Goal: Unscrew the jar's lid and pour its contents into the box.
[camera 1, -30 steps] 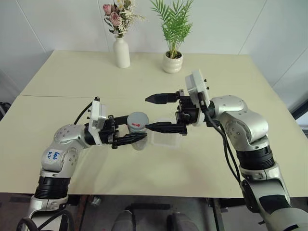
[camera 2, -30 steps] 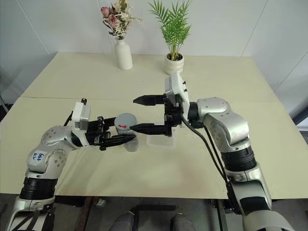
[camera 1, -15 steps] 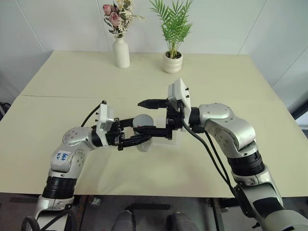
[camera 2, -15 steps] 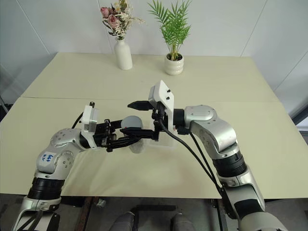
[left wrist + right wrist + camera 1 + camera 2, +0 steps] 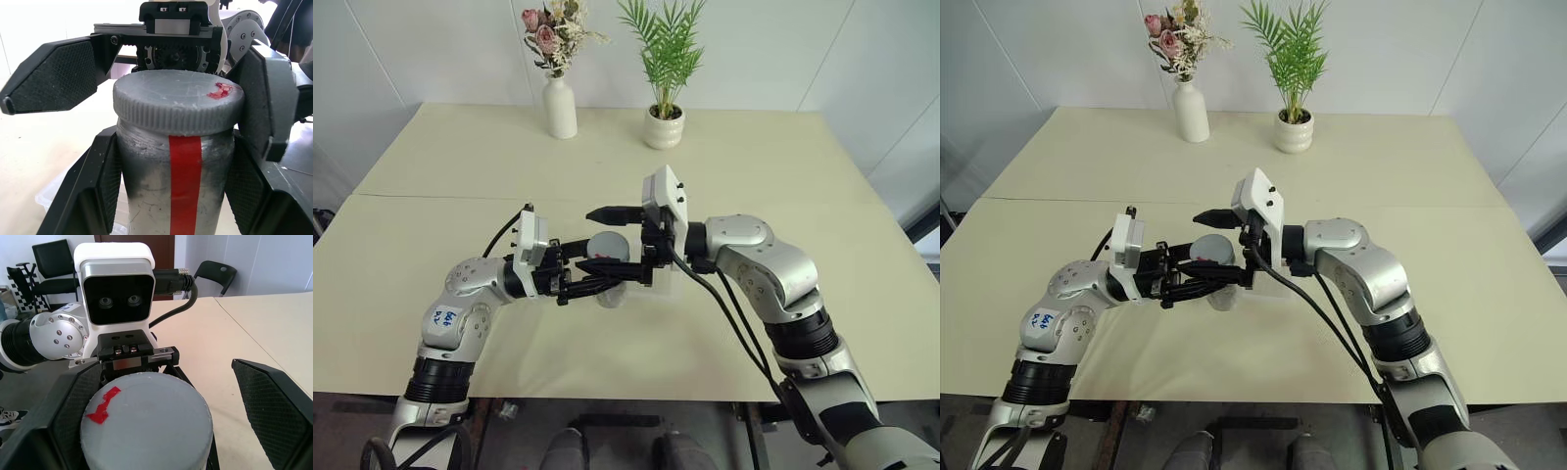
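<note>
silver rounded arm shells, black ribbed forearm cuffs, white boxy wrist camera housings, black textured fingers, black cables looping along both arms, blue handwriting on left elbow.

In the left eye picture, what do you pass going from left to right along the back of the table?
White flower vase → white plant pot.
</note>
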